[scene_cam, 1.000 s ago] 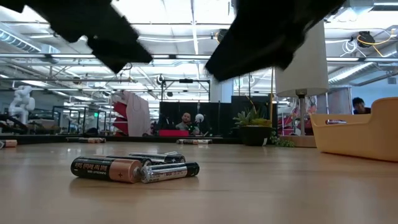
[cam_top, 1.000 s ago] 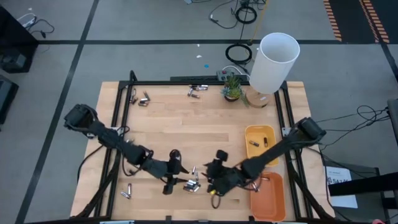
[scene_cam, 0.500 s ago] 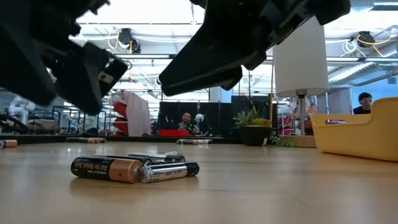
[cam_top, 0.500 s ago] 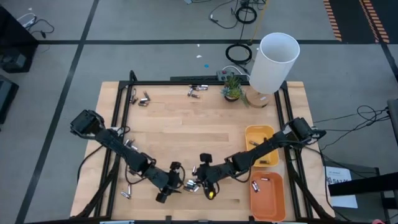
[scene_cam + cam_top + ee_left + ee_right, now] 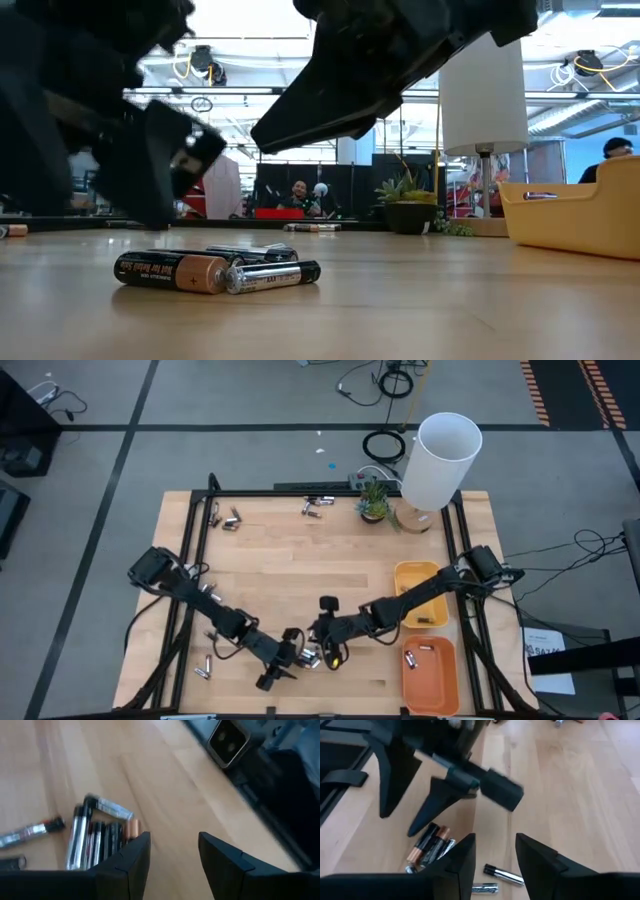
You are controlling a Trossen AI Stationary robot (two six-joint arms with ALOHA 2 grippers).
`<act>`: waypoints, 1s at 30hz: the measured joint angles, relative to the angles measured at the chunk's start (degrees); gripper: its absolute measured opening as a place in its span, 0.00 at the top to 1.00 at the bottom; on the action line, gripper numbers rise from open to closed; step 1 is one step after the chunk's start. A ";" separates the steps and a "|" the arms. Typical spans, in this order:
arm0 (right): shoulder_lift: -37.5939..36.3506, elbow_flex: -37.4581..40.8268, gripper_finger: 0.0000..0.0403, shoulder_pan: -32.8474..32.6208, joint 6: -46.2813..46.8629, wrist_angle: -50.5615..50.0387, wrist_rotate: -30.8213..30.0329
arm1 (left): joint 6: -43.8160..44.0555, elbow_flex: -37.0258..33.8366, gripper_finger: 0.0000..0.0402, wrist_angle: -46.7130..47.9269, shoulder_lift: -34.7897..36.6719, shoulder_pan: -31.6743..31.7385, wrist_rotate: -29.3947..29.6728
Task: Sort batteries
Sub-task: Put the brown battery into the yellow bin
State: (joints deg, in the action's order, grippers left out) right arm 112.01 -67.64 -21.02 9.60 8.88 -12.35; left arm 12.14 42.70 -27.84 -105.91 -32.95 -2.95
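Observation:
A small cluster of batteries (image 5: 310, 656) lies on the wooden table near its front edge: several dark and silvery cells side by side (image 5: 215, 271), flat on their sides. My left gripper (image 5: 175, 851) is open, low over bare wood just beside the cluster (image 5: 100, 835). My right gripper (image 5: 492, 854) is also open, above and to the right of the cluster (image 5: 427, 845), with a stray cell (image 5: 502, 875) below its fingers. In the high view the two grippers (image 5: 294, 654) (image 5: 320, 646) face each other across the cluster.
A yellow tray (image 5: 404, 575) and an orange tray (image 5: 412, 682), each with batteries in it, stand at the right. More batteries lie at the far left (image 5: 230, 518), far middle (image 5: 315, 508) and near left (image 5: 204, 666). A white lamp (image 5: 440, 460) and a small plant (image 5: 374, 502) stand at the back.
My left gripper has come down and toward the table's near edge, closing in on the battery cluster. My right gripper has gone toward the table's left edge, up to the cluster, and has rolled. The batteries have kept still.

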 joint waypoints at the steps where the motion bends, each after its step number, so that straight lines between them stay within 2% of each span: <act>1: 0.00 0.00 0.68 0.03 -0.01 -0.03 0.04 | 0.44 -0.01 0.56 0.18 -0.33 0.00 0.31; 9: -0.02 0.00 0.68 -0.04 -1.45 -0.07 0.28 | 0.63 -0.01 0.56 3.62 -0.48 -0.02 6.70; 15: -0.02 0.00 0.68 -0.06 -2.04 -0.16 0.28 | 1.07 0.04 0.57 6.17 -0.47 -0.02 7.21; 19: -0.04 0.00 0.68 -0.05 -2.38 -0.95 0.27 | 1.51 0.10 0.65 7.09 -0.48 -0.02 8.05; 25: -0.04 0.00 0.68 0.05 -2.80 -1.55 0.14 | 4.15 0.14 0.87 6.73 -1.72 0.02 10.21; 30: -2.02 0.00 0.68 0.07 -3.27 -5.64 -2.68 | 6.46 0.17 0.87 6.75 -1.63 0.00 9.57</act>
State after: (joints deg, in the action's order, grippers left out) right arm 109.98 -67.64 -20.95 6.33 3.24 -15.03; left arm 18.60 42.87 -21.09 -107.54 -32.95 6.61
